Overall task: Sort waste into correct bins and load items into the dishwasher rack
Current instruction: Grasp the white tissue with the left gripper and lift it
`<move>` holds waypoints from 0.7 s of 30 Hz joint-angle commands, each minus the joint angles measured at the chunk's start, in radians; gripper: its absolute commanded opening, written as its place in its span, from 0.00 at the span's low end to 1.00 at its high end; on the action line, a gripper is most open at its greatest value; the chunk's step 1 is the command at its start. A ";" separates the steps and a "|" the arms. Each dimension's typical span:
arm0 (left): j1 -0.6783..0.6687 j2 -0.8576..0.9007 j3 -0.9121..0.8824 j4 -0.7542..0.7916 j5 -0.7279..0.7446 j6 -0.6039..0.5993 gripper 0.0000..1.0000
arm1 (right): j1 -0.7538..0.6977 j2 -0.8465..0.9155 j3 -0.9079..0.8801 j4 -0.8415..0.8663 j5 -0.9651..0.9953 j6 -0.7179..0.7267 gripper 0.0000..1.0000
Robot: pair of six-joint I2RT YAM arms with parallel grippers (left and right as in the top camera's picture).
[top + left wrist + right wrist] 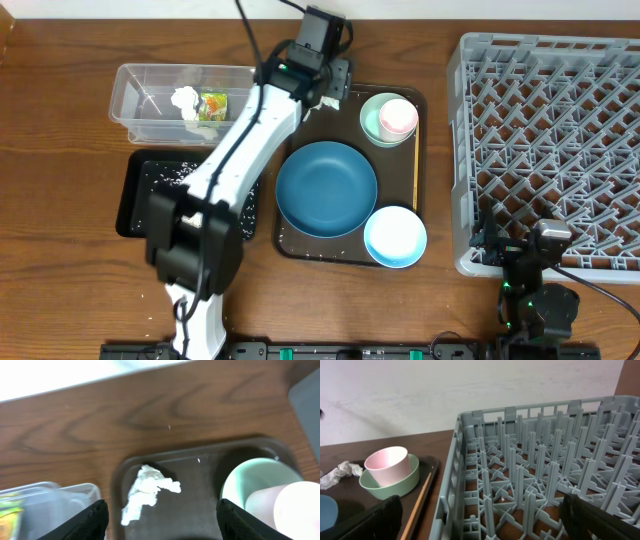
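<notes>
Left wrist view looks down at a slant on the far-left corner of the brown tray [200,467], and there lies a crumpled white tissue [147,490], flat on the tray floor and touched by nothing. My left end effector [161,510] hangs above it with its fingers spread wide, one on each side of the picture, grasping nothing. The tissue sits between them but towards the left finger, so it is off centre in the gap. Its long axis runs from near-left to far-right, slanting across the line between my fingers rather than square to it. I judge that a small shift to the left, then a descent, would bring both fingers around its thicker middle. To the right on the same tray stands the mint green bowl [245,477] with the pink cup [295,502] inside it, apart from the tissue. The clear tub [140,100] lies just left of the tray on the desk [60,250], already holding another white wad and a yellow-green scrap [213,105], so the carry should be a short move leftward. My right end effector [485,517] is also spread open and holds nothing, hovering at the near-left corner of the dishwasher rack [530,460], well apart from the tissue. The left arm is plainly the nearer one.
</notes>
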 commanded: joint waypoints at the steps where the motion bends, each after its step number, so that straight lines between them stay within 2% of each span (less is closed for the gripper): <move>1: 0.003 0.088 0.002 0.024 0.021 -0.003 0.72 | 0.025 -0.005 -0.002 -0.004 0.007 -0.007 0.99; 6: 0.003 0.190 0.002 0.064 0.020 -0.003 0.73 | 0.025 -0.005 -0.002 -0.004 0.007 -0.007 0.99; 10: 0.005 0.251 0.002 0.077 -0.045 -0.003 0.82 | 0.025 -0.005 -0.002 -0.004 0.007 -0.007 0.99; 17: 0.014 0.288 0.000 0.085 -0.085 -0.003 0.85 | 0.025 -0.005 -0.002 -0.004 0.007 -0.007 0.99; 19: 0.015 0.288 0.000 0.085 -0.084 -0.004 0.84 | 0.025 -0.005 -0.002 -0.004 0.007 -0.007 0.99; 21: 0.014 0.288 0.000 0.085 -0.084 -0.004 0.75 | 0.025 -0.005 -0.002 -0.004 0.007 -0.007 0.99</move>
